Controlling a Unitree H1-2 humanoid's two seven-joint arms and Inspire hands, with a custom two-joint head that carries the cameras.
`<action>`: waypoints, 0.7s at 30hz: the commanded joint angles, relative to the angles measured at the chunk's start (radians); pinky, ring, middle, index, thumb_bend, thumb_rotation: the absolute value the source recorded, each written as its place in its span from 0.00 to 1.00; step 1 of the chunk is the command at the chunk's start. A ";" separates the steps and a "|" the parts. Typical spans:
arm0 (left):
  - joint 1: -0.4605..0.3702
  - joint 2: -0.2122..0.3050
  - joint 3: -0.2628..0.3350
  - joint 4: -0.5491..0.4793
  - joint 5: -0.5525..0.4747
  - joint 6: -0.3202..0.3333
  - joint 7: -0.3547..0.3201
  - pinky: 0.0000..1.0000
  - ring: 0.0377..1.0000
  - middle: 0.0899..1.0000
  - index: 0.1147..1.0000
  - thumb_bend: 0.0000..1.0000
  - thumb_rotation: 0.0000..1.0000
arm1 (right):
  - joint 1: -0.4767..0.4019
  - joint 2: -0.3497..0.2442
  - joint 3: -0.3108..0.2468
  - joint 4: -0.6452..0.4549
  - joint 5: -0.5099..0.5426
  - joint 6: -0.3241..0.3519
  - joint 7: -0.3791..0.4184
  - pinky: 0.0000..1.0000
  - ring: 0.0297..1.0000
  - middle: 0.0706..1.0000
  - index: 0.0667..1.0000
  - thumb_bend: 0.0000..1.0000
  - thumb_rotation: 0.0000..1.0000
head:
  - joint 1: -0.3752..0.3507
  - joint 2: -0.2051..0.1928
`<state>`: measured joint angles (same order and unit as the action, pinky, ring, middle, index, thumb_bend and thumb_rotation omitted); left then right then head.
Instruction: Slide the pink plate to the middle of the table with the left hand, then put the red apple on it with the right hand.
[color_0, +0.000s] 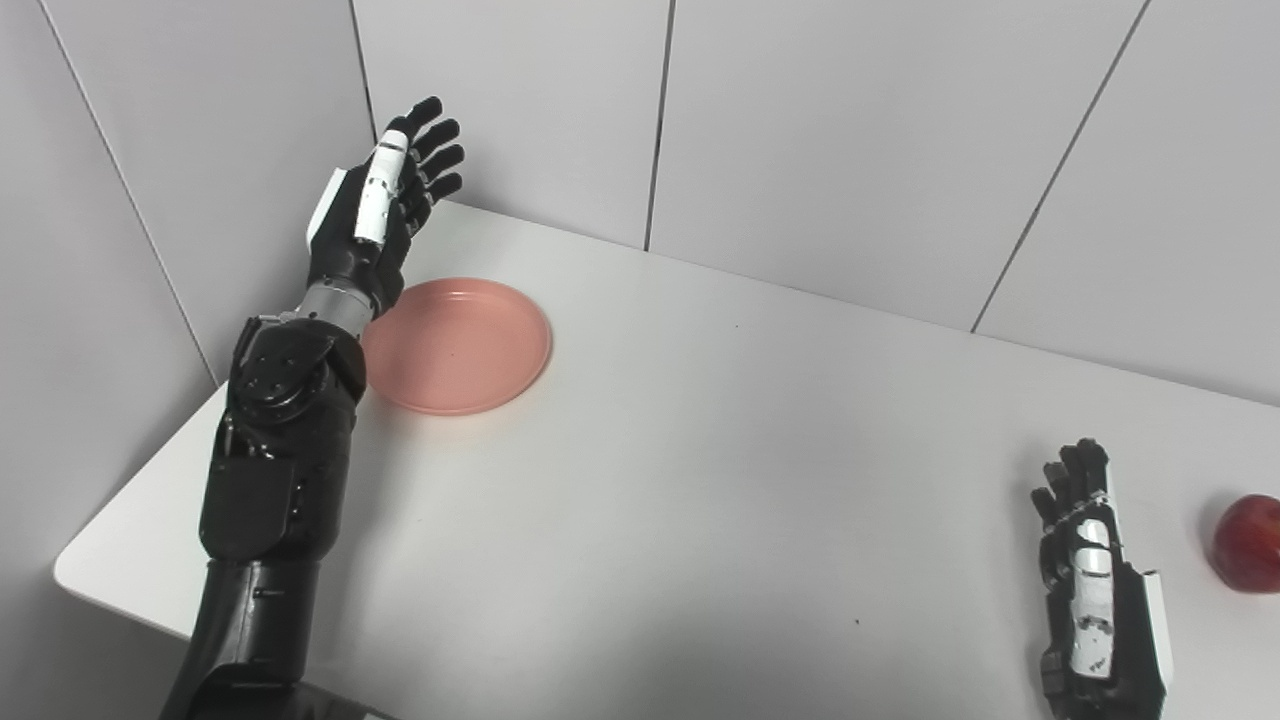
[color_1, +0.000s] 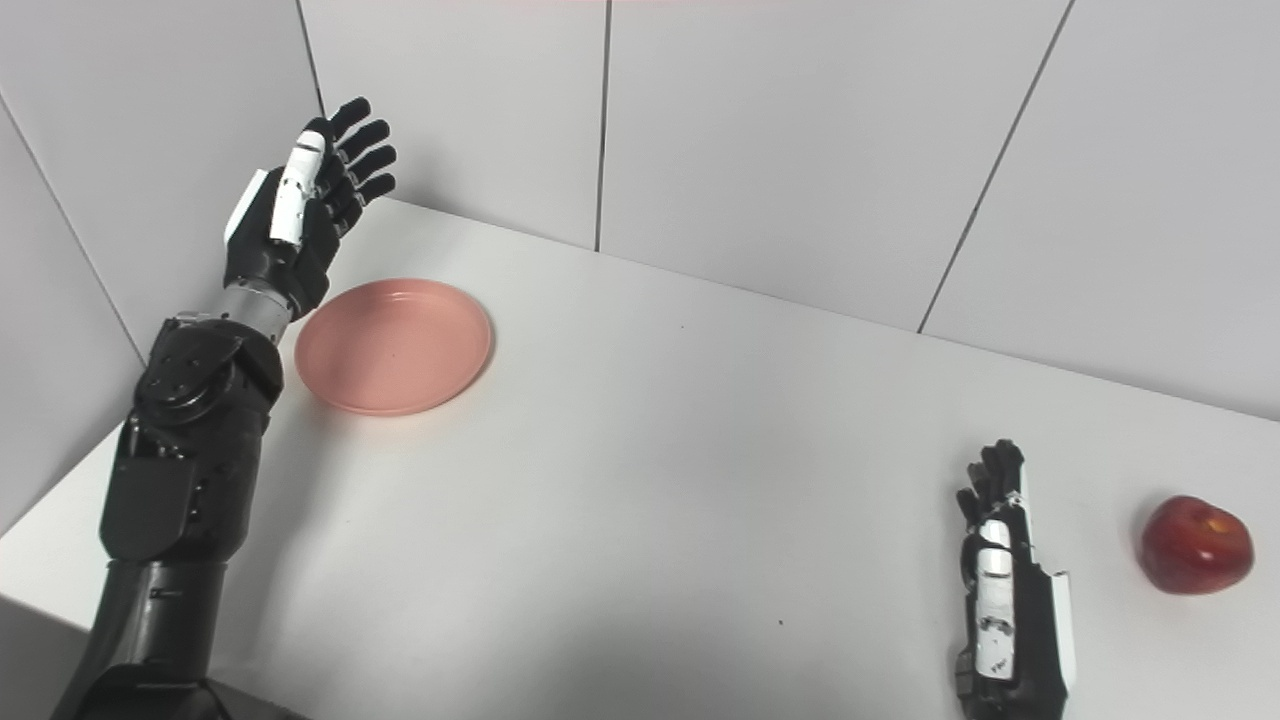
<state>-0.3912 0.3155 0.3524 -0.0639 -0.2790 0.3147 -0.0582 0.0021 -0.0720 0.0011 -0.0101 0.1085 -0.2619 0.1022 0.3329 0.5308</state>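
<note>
The round, shallow pink plastic plate (color_0: 457, 346) sits empty, left hand (color_0: 380, 205) spread open just beside it, right hand (color_1: 1003, 590) open far off, glossy red apple (color_1: 1196, 545) beyond it.

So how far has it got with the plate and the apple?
Nothing looks finished yet. The pink plate sits near the table's far left corner, not the middle. The left hand is raised beside it, fingers spread, holding nothing, apparently about to slide it. The red apple lies untouched at the right edge, apart from the right hand, which rests open on the table. Both steps remain.
</note>
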 joint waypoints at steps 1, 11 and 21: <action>-0.067 0.033 0.024 -0.006 -0.019 -0.024 0.015 0.88 0.89 0.89 0.86 0.30 1.00 | 0.052 -0.013 -0.008 0.085 0.004 -0.033 0.011 1.00 1.00 1.00 1.00 0.22 1.00 | 0.002 0.000; -0.086 0.085 0.053 0.118 -0.026 -0.087 0.011 0.90 0.89 0.89 0.85 0.32 1.00 | 0.054 -0.015 -0.012 0.076 0.003 -0.025 0.006 1.00 1.00 1.00 1.00 0.20 1.00 | 0.013 -0.001; -0.094 0.102 0.087 0.196 -0.041 -0.085 0.031 0.92 0.91 0.90 0.86 0.32 1.00 | 0.057 -0.012 -0.014 0.059 -0.002 0.003 -0.003 1.00 1.00 1.00 1.00 0.19 1.00 | 0.021 -0.002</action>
<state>-0.4287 0.3813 0.4290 0.1348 -0.3094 0.2596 -0.0295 0.0032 -0.0765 -0.0032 -0.0122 0.1077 -0.2612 0.0990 0.3528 0.5277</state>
